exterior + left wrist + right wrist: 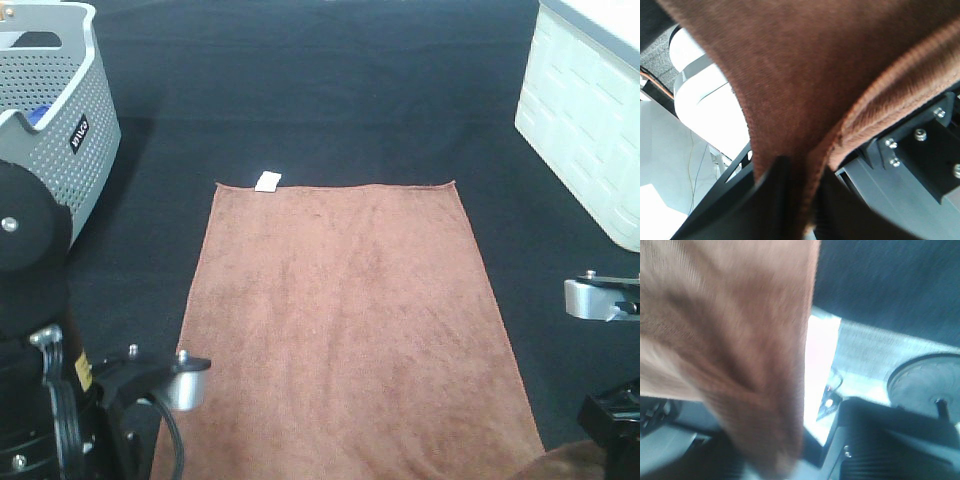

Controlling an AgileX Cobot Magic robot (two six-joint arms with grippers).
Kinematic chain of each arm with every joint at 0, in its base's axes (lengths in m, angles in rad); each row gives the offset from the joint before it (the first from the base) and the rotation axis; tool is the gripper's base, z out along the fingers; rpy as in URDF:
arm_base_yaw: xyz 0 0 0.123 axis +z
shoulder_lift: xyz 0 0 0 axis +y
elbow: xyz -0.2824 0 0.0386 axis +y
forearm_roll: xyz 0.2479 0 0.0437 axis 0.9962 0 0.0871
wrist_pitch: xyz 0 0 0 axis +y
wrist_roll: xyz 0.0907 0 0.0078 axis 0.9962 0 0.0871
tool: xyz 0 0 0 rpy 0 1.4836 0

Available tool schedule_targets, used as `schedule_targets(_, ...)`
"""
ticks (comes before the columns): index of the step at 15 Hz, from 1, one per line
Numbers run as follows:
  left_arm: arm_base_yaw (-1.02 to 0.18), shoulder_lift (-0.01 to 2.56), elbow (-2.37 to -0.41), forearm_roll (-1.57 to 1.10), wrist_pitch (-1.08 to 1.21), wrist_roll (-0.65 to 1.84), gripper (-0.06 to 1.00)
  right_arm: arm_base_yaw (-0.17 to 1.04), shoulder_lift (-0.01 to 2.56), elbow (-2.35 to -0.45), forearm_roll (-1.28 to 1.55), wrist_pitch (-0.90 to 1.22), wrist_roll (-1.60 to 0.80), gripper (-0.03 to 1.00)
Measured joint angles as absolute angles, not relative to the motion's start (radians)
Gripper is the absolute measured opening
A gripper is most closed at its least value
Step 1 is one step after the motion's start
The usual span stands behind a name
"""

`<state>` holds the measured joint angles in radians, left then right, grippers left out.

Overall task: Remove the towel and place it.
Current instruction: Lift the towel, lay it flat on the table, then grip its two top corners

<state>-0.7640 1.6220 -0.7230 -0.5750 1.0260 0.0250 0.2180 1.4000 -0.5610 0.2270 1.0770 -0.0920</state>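
Observation:
The brown towel lies spread flat on the dark table, running from the middle to the near edge, with its white tag at the far left corner. In the exterior high view the left arm stands by the near left corner and the right arm by the near right; their fingertips are out of frame. In the left wrist view my left gripper has a fold of towel pressed between its black fingers. In the blurred right wrist view the towel is pinched between the jaws of my right gripper.
A grey perforated basket stands at the far left. A white ribbed crate sits at the far right. Dark table cloth surrounds the towel on the far side and both flanks.

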Motion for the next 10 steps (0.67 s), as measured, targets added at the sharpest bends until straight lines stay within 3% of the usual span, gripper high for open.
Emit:
schedule_targets(2,-0.794,1.622,-0.723,-0.572,1.035,-0.022,0.63,0.217,1.4,-0.561,0.212,1.061,-0.092,0.68)
schedule_targets(3,-0.806,1.622,-0.723,-0.572,1.037,-0.031,0.7,0.216,1.4,-0.561,0.209,1.061,-0.092,0.7)
schedule_targets(10,-0.813,1.623,-0.723,-0.566,1.034,-0.054,0.75,0.215,1.4,-0.561,0.421,1.204,-0.189,0.72)
